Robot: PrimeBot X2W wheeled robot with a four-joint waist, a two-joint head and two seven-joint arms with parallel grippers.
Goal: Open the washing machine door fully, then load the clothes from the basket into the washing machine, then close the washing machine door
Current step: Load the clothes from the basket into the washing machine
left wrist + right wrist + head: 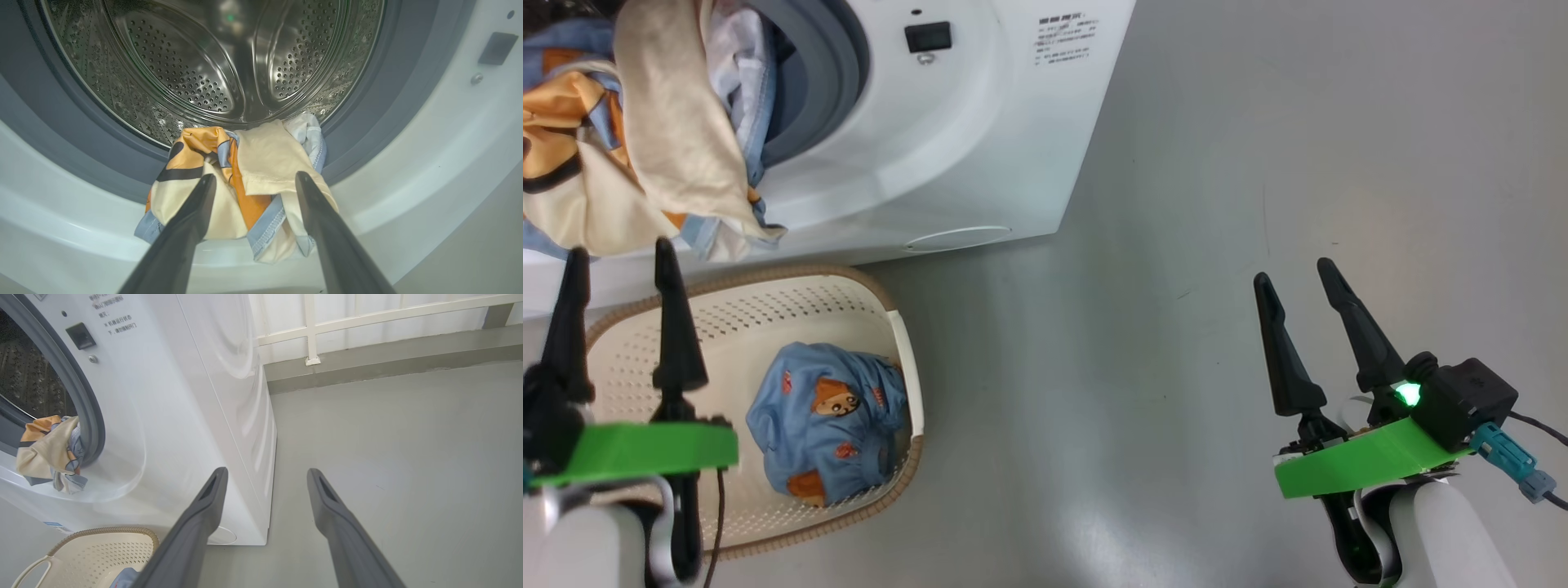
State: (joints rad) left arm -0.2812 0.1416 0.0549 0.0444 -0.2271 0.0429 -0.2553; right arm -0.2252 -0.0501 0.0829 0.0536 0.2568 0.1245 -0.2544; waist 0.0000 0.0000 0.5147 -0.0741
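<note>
The white washing machine (980, 122) stands with its mouth uncovered; the washing machine door is out of view. A bundle of cream, orange and light-blue clothes (241, 183) hangs over the grey gasket (102, 155) and the lower lip, half outside the steel drum (212, 61). My left gripper (255, 179) is open just in front of that bundle, holding nothing. The bundle (645, 139) is also in the head view, with the left gripper (621, 253) below it. A light-blue bear-print garment (829, 420) lies in the cream basket (882, 302) on the floor. My right gripper (1294, 273) is open over bare floor.
The grey floor (1217, 204) stretches to the right of the machine. A white railing (310, 330) and a low ledge run behind it. The basket (90, 547) sits right against the machine's front, below the opening.
</note>
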